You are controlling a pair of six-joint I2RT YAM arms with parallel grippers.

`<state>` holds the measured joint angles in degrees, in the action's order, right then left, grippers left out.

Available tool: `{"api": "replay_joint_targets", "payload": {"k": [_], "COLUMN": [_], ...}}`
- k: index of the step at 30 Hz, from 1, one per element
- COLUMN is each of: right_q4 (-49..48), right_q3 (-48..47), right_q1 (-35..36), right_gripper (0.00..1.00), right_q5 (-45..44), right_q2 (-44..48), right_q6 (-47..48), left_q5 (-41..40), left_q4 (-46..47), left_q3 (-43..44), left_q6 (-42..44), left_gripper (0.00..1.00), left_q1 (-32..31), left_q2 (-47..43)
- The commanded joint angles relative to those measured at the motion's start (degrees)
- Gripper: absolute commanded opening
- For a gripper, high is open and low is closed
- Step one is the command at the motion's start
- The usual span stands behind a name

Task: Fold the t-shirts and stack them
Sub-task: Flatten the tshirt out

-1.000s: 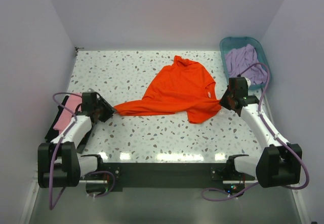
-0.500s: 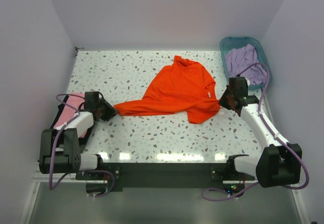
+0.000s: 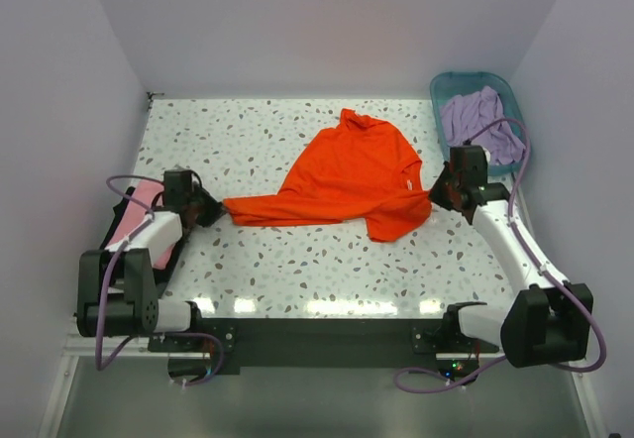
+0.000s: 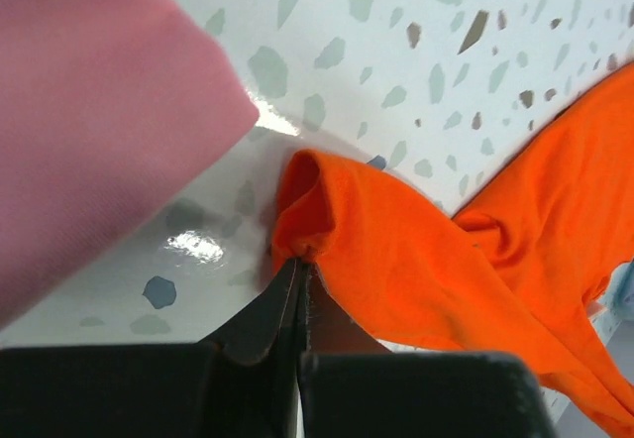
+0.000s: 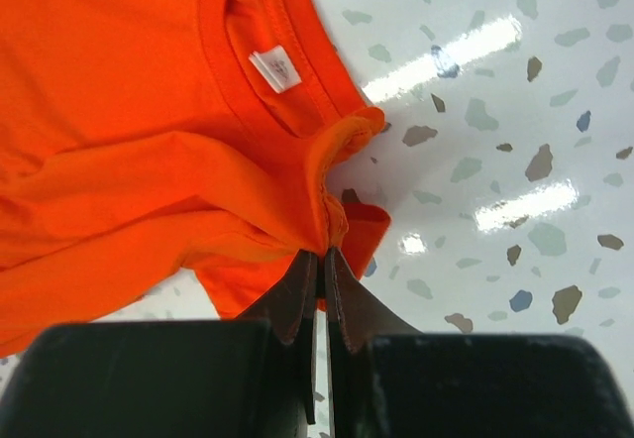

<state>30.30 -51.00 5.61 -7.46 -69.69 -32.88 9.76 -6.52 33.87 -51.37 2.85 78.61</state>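
On the near half of the table [image 3: 297, 274], the left gripper [image 3: 212, 210] is pinched shut on the left tip of the orange t-shirt [image 3: 347, 175], the right gripper [image 3: 442, 192] clamped on a fold beside its collar. The shirt lies crumpled mid-table: light, limp cloth, likely to sag, best held at seams or hems. Farther back, a lavender shirt [image 3: 482, 121] fills the teal basket [image 3: 466, 78].

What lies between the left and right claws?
The orange shirt, spread on the table from the left claw to the right claw, each shut on an edge of it. The top view shows it.
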Motion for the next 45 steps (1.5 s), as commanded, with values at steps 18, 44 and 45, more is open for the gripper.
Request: {"api": "replay_joint_targets", "payload": {"k": [18, 44, 45], "right_q4": [18.5, -13.5, -13.5], "right_q3": [-42.0, -74.6, -80.1], "right_q1": [-0.6, -0.6, -0.4], "right_gripper": [0.00, 0.00, 0.00], "right_q5": [-1.3, 15.5, 14.7], "right_q2": [14.9, -31.3, -32.6], "right_q6": [1.0, 3.1, 3.0], "left_q5": [-11.0, 3.1, 3.5], "left_q4": [-25.1, -5.4, -6.6], "left_q3": [31.1, 82.8, 91.7], "left_q6": [7.1, 2.9, 2.7], "left_gripper": [0.00, 0.00, 0.00], "left_q1": [0.5, 0.7, 0.8], "left_q2": [-26.7, 23.9, 26.3]}}
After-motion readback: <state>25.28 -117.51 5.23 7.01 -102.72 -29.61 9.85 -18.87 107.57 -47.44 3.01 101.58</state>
